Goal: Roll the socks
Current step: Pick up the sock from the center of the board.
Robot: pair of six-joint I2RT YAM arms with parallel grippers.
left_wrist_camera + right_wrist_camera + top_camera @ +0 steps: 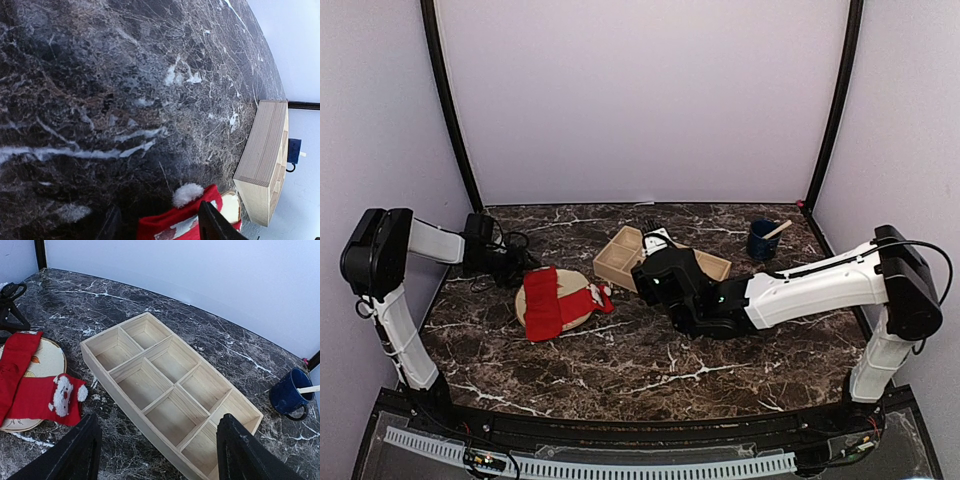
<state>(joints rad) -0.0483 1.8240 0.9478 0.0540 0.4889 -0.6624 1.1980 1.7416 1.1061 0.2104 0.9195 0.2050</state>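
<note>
1. The plain red sock lies flat on the left half of the plate, its long axis running from far rim to near rim.
2. The sock with white markings lies crosswise, its end pointing past the plate's right rim.
3. The wooden tray stands close on the plate's right; the broad table lies on its near side.
4. The left gripper, at the plate's far-left rim, has its jaws apart; the right gripper, right of the plate, has its jaws spread wide.

Socks on plate, left of divided tray; mug right of tray, stick seemingly inside it
</note>
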